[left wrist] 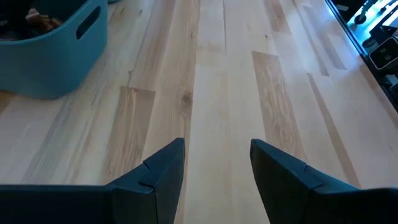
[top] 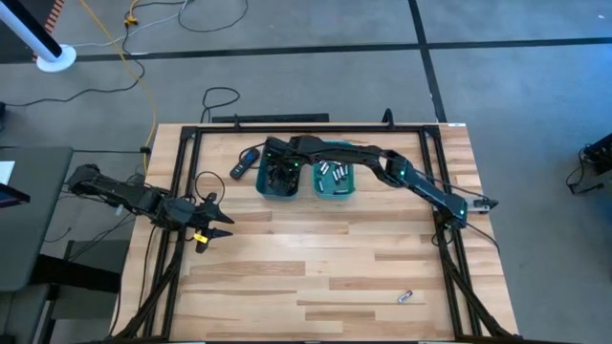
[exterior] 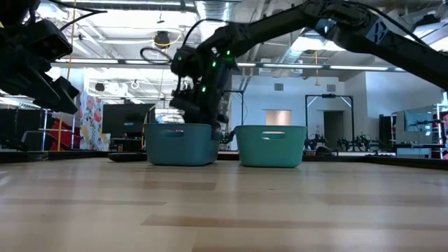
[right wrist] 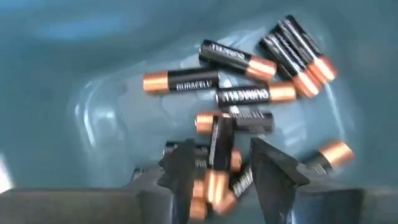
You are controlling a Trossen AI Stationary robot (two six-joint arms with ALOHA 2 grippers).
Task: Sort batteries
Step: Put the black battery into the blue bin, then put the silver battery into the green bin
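Observation:
Two teal bins stand side by side at the table's far middle. The left bin (top: 280,180) holds several dark batteries with copper ends (right wrist: 245,93). The right bin (top: 335,182) holds several silvery-grey batteries (top: 337,173). My right gripper (right wrist: 221,168) is open inside the left bin, pointing down. One dark battery (right wrist: 219,146) lies lengthwise between its fingers, with a gap on each side. It rests on the pile below. My left gripper (left wrist: 217,155) is open and empty, low over the bare wood near the table's left edge (top: 222,222).
A flat black device with a blue button (top: 245,162) lies left of the left bin. One lone silvery battery (top: 404,297) lies near the table's near right corner. A black frame (top: 287,126) runs around the table top. Bare wood lies between the bins and the near edge.

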